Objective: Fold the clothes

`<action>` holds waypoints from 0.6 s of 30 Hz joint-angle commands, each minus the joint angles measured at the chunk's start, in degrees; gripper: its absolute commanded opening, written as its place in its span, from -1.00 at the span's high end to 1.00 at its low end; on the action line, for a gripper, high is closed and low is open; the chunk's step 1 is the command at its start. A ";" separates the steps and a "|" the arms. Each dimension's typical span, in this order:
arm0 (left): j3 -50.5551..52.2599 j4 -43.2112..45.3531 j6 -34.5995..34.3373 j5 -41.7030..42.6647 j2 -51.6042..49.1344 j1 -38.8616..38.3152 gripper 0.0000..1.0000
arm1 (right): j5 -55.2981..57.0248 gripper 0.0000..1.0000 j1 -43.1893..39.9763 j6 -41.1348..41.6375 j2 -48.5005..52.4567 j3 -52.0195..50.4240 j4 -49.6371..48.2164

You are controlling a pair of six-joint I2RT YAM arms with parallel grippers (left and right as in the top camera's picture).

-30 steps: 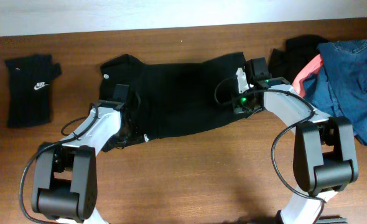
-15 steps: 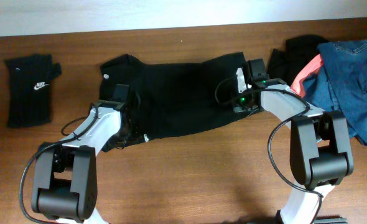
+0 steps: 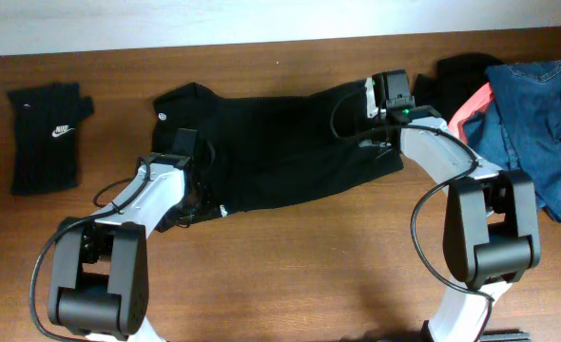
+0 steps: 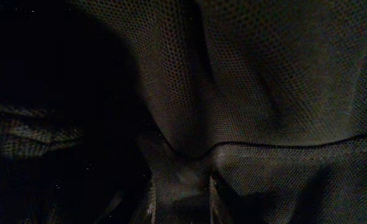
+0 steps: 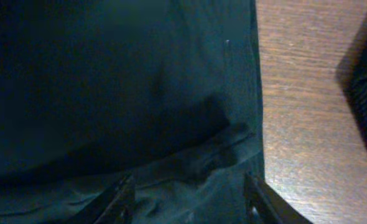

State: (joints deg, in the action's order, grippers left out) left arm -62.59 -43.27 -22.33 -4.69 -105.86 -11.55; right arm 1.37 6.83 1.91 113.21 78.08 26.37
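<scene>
- Lying spread across the middle of the table (image 3: 290, 275), the black shirt (image 3: 280, 152) runs left to right, with its near edge on a slant.
- Left gripper (image 4: 180, 202) is low on the shirt's left part, part open, with the mesh cloth loose between its fingers (the cloth fills the whole wrist view).
- Right gripper (image 5: 190, 199) is at the shirt's far right corner. Its fingers stand apart and the cloth lies loose beneath them, with nothing pinched. Bare wood shows just beside the hem.
- A folded black piece (image 3: 48, 133) with a white swoosh lies alone at the table's left end, well apart from the shirt.
- At the right end is a heap: blue denim (image 3: 537, 114) on top, a coral-pink piece (image 3: 466, 109) peeking out at its left edge, and more black cloth (image 3: 452, 76) behind.
</scene>
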 commanded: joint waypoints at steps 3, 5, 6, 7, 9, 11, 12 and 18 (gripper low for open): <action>0.85 -0.44 0.07 1.95 -1.92 -0.46 0.41 | 1.07 0.26 -0.17 0.00 -0.92 3.58 9.51; 0.85 -0.31 0.07 1.95 -1.92 -0.46 0.40 | 1.01 0.62 -0.17 0.02 -2.16 5.05 14.34; 0.85 -0.31 0.07 1.95 -1.92 -0.46 0.40 | 0.72 0.77 -0.17 0.04 -2.95 5.68 16.72; 0.85 -0.31 0.07 1.95 -1.92 -0.46 0.40 | 0.61 0.86 -0.17 0.04 -3.45 5.97 18.08; 0.85 -0.26 0.07 1.92 -1.92 -0.44 0.40 | 0.92 0.92 -0.17 0.00 -4.26 6.12 20.52; 0.85 -0.28 0.09 1.88 -1.92 -0.39 0.40 | 1.73 0.92 -0.22 0.02 -4.13 6.10 21.29; 0.85 -0.28 0.09 1.51 -1.92 -0.39 0.40 | 2.40 0.92 -0.28 0.02 -3.87 5.99 21.42; 0.85 0.20 0.04 -0.46 -1.92 -0.39 0.40 | 2.54 0.92 -0.59 0.00 -1.95 5.55 20.31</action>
State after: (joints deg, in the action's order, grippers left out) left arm -62.63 -43.22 -22.33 -4.91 -105.86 -11.57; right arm 2.85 6.72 1.69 110.74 82.81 47.16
